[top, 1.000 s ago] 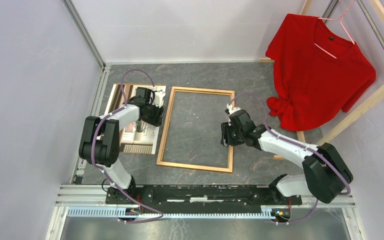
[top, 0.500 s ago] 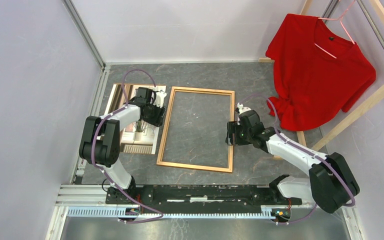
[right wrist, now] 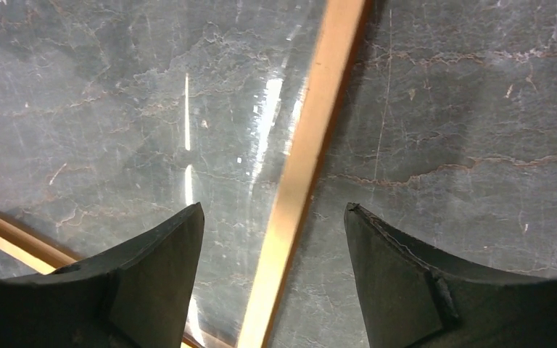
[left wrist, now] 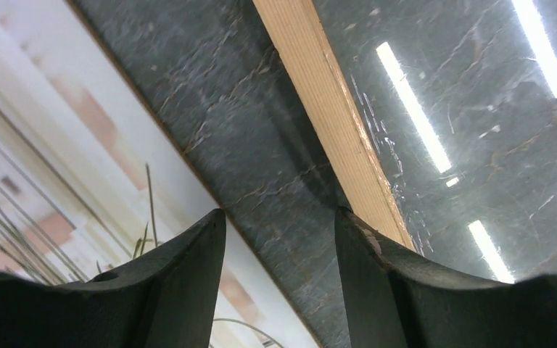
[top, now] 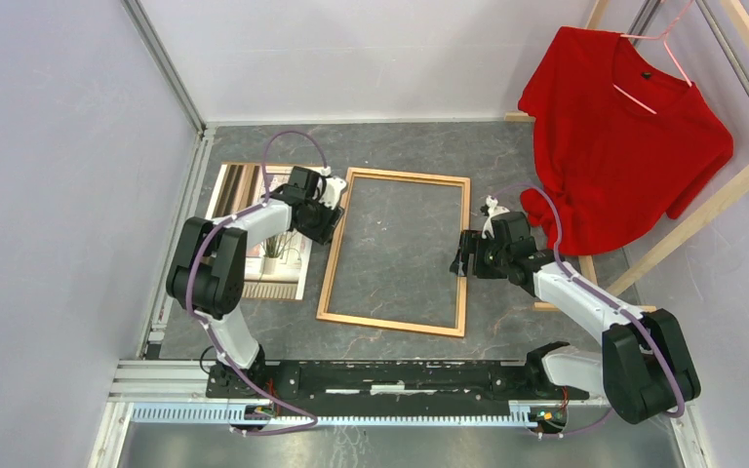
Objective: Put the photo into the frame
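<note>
The orange-brown frame (top: 398,252) lies flat on the dark table, glass inside it. The photo (top: 271,234), a plant print, lies flat to its left, partly under the left arm. My left gripper (top: 328,216) is open, low over the strip of table between the photo (left wrist: 58,145) and the frame's left rail (left wrist: 326,109). My right gripper (top: 464,255) is open and straddles the frame's right rail (right wrist: 301,167) from above.
A red shirt (top: 624,136) hangs on a pale wooden rack (top: 702,210) at the back right. Grey walls enclose the table on the left and back. A metal rail (top: 400,375) runs along the near edge.
The frame has slid to the right, away from the photo. Both grippers have moved right with it. The right arm has drawn back toward the right.
</note>
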Available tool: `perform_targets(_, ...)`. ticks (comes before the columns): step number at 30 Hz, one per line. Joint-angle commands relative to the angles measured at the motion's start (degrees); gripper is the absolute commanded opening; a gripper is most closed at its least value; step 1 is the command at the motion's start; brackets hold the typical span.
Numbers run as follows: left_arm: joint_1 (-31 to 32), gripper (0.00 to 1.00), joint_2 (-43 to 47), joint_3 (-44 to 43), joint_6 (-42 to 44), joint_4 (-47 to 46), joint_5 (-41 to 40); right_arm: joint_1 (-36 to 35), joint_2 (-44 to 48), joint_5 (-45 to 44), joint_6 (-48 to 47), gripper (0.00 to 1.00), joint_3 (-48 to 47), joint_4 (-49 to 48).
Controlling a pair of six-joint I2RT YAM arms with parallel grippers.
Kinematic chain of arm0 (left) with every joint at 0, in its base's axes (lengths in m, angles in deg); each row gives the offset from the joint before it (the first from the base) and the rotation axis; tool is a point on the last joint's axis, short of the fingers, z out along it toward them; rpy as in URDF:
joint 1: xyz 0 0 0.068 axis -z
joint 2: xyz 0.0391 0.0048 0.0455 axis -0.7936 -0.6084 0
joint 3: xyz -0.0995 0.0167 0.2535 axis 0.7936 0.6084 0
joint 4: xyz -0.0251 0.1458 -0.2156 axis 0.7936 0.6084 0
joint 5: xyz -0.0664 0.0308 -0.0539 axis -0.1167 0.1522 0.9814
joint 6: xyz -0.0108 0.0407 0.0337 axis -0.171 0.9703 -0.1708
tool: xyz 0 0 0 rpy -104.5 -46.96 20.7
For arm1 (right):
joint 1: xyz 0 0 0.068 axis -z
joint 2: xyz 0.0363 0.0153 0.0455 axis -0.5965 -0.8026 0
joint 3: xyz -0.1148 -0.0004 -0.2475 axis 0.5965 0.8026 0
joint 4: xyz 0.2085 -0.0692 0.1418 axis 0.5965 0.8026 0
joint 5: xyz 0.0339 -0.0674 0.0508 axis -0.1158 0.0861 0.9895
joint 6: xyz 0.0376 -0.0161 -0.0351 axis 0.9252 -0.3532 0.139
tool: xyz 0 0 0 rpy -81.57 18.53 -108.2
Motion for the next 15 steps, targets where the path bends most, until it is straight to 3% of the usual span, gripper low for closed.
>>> perform_targets(1, 2.3, 0.63, -3.8, -2.9, -1.3, 2.2, 4.8, 0.1, 1.4, 1.7, 0.2, 0.78, -1.3, -3.1)
perform_targets(6, -1.5, 0.65, -2.1, -9.9, -0.8, 8.5, 7.5, -2.5, -1.1, 2.3, 2.9, 0.8, -6.1, -6.8)
perform_targets(11, -13.8, 0.77, 1.5, -16.2, 1.8, 13.8, 7.0, -12.8, -10.9, 0.4, 6.1, 0.83, -17.6, -11.4)
perform_targets(15, -24.0, 0.9, 3.1, -18.0, 2.9, 15.0, 3.3, -20.0, -24.1, -0.9, 7.9, 0.84, -31.1, -13.3)
